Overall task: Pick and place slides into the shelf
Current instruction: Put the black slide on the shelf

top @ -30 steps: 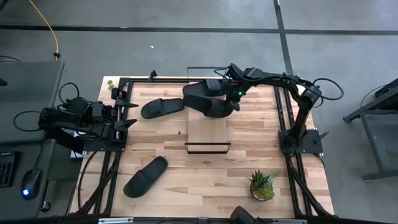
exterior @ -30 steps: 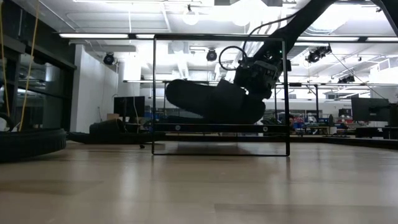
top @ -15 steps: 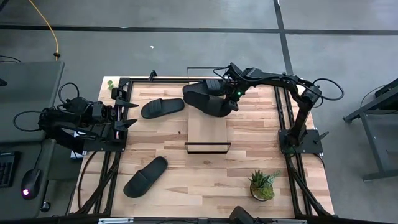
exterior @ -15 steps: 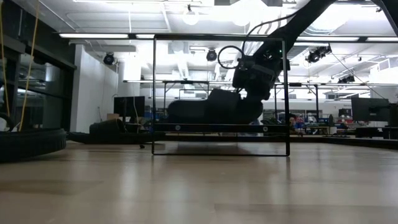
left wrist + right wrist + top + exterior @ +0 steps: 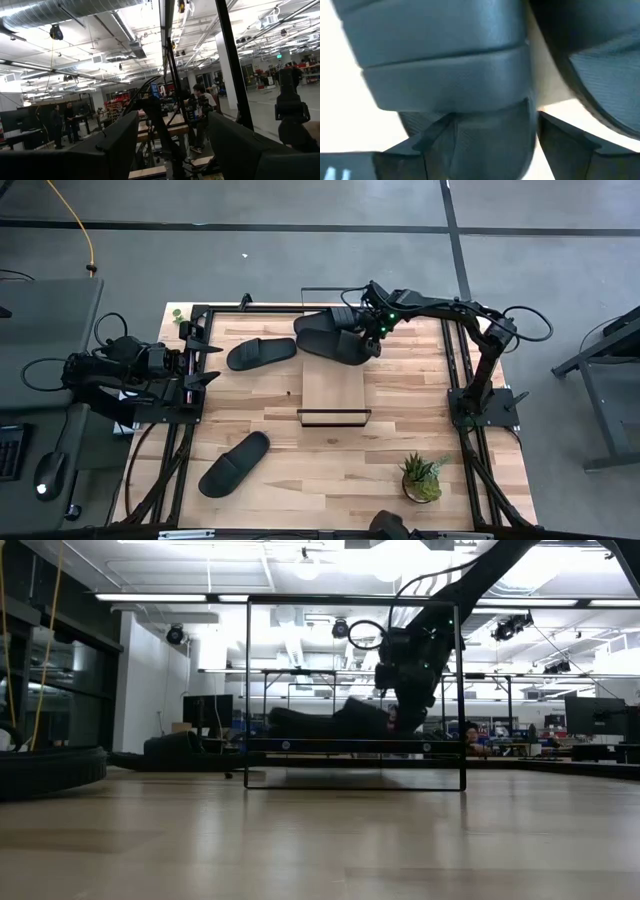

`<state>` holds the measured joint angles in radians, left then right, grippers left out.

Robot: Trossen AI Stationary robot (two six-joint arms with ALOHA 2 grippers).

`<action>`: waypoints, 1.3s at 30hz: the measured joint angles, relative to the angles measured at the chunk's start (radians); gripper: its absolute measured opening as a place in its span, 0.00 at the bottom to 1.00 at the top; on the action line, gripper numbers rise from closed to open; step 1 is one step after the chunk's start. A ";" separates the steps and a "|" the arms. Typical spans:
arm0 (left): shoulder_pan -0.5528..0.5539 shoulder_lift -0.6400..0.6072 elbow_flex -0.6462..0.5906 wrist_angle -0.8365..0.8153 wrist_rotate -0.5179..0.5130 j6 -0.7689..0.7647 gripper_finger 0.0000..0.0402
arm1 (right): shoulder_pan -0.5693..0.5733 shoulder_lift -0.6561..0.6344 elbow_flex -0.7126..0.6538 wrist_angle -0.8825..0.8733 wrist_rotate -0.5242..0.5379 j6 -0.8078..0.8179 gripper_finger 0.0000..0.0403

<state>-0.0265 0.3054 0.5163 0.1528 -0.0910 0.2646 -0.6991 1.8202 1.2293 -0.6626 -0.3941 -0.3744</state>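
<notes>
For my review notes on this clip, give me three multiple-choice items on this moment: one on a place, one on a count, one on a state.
1. Where is the potted plant?
A. on the shelf
B. on the tabletop near the right arm's base
C. beside the left arm

2. How many slides lie on the tabletop off the shelf?
A. none
B. two
C. four

3. How is the right gripper?
A. open over the slides on the shelf
B. shut on the plant
C. parked at the table's edge

Answers: 1 B, it stands by the right corner; 2 B, one beside the shelf, one nearer the front; 3 A, its fingers stand apart.
</notes>
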 joint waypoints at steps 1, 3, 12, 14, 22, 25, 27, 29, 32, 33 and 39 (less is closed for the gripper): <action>0.000 0.000 0.000 0.000 0.000 0.000 0.55 | 0.000 0.000 0.000 0.000 0.008 0.000 0.64; 0.000 0.000 0.000 0.000 0.000 0.000 0.55 | -0.001 0.000 0.000 0.000 0.018 -0.001 0.64; 0.000 0.000 0.000 -0.002 0.000 0.001 0.55 | 0.000 0.000 0.002 0.017 0.078 -0.006 0.64; 0.000 0.000 0.000 -0.004 0.000 0.005 0.55 | 0.000 0.000 0.018 0.016 0.100 0.000 0.64; 0.000 0.000 0.000 -0.015 -0.026 0.017 0.55 | 0.006 0.000 0.114 -0.010 0.103 0.031 0.64; 0.000 0.000 0.000 -0.015 -0.031 0.018 0.55 | 0.012 0.000 0.140 -0.014 0.104 0.037 0.64; 0.000 0.000 0.000 -0.015 -0.031 0.018 0.55 | 0.020 0.000 0.148 -0.020 0.103 0.039 0.64; 0.000 0.000 0.000 -0.016 -0.031 0.018 0.55 | 0.031 0.000 0.154 -0.029 0.099 0.048 0.64; 0.000 0.000 0.000 -0.016 -0.031 0.018 0.55 | 0.046 0.000 0.167 -0.047 0.095 0.058 0.64; 0.000 0.000 0.000 -0.016 -0.031 0.018 0.55 | 0.051 0.000 0.170 -0.061 0.095 0.060 0.64; 0.000 0.000 0.000 -0.017 -0.031 0.018 0.55 | 0.078 0.000 0.195 -0.132 0.077 0.063 0.64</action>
<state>-0.0264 0.3058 0.5163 0.1356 -0.1215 0.2821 -0.6207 1.8202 1.4240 -0.7950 -0.3170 -0.3111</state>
